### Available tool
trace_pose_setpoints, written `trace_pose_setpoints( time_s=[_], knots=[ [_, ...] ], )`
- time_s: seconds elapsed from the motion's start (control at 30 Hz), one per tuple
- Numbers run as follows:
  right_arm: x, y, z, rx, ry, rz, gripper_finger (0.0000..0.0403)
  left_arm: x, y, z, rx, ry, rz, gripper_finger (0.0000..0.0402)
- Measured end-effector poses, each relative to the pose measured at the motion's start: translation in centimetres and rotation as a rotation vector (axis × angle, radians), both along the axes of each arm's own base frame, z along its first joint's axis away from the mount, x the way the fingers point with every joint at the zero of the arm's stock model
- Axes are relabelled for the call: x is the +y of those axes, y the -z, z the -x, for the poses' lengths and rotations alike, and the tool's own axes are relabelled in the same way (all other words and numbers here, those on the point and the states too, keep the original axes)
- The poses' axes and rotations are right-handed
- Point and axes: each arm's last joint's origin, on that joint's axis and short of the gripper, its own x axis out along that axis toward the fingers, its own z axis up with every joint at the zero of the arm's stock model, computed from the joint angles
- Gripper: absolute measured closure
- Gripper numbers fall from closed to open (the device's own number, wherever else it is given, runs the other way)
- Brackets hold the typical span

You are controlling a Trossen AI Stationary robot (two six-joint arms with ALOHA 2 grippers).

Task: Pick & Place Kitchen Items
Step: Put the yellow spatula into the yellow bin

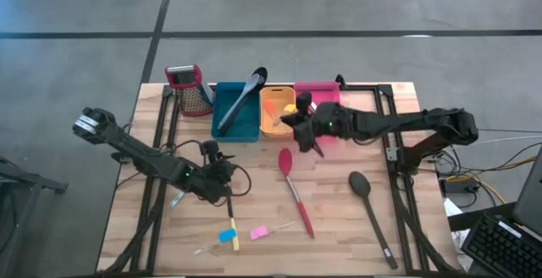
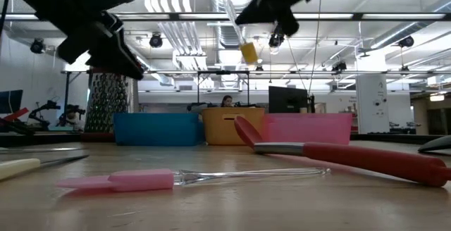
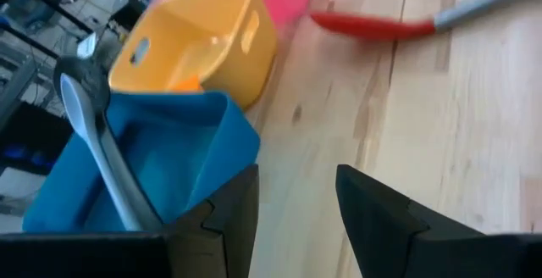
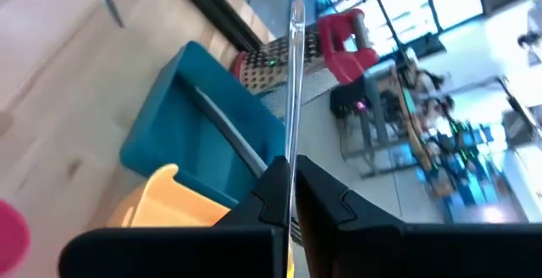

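My right gripper (image 1: 301, 119) hangs over the orange bin (image 1: 273, 117) and is shut on a small clear-handled tool with a yellow head (image 2: 249, 51). My left gripper (image 1: 217, 173) is open and empty above the table's left middle, also seen in its own wrist view (image 3: 296, 202). A red spoon (image 1: 295, 189), a black spoon (image 1: 370, 206), a pink-headed clear tool (image 1: 258, 231) and a blue and a yellow piece (image 1: 229, 236) lie flat on the table. A grey-blue spoon (image 1: 241, 100) lies in the teal bin (image 1: 222, 125), its bowl over the far rim. My right gripper pinches the tool's thin clear handle (image 4: 292, 155) between its two fingers, partway along. The rest of the handle (image 4: 295, 49) sticks out past the fingertips. The tool is lifted clear and tilted, its yellow head lowest (image 2: 249, 51).
The teal, orange and pink bins (image 1: 318, 96) stand in a row at the table's far side. A metal grater with a red top (image 1: 190, 87) stands left of them. Black frame rails (image 1: 161, 142) run along both sides of the table.
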Motion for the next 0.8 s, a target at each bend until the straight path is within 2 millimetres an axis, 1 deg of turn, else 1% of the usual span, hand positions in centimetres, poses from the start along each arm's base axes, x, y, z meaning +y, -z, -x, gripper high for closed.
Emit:
trace_pose_setpoints(
  time_s=[0.17, 0.27, 0.37, 0.57, 0.7, 0.8],
  knots=[
    [-3.6, 2.1, 0.0, 0.029, -0.051, 0.047, 0.0395, 0.6, -1.1, -1.2, -0.083, 0.005, -0.009, 0.0239],
    [-5.5, 3.0, -0.3, 0.036, -0.094, 0.008, 0.0395, 1.2, -1.9, -1.8, -0.119, -0.012, -0.012, 0.0239],
    [-7.2, 3.4, -0.8, 0.026, -0.137, -0.028, 0.0395, 2.0, -2.6, -2.3, -0.143, -0.047, -0.006, 0.0239],
    [-9.5, 4.2, -2.2, 0.017, -0.235, -0.063, 0.0395, 3.6, -3.0, -2.8, -0.146, -0.108, -0.016, 0.0245],
    [-11.3, 5.7, -3.2, 0.050, -0.252, -0.092, 0.0395, 4.7, -3.0, -2.9, -0.130, -0.140, -0.029, 0.0256],
    [-12.7, 7.2, -3.6, 0.099, -0.230, -0.122, 0.0395, 5.2, -2.9, -3.0, -0.116, -0.151, -0.023, 0.0263]
  ],
)
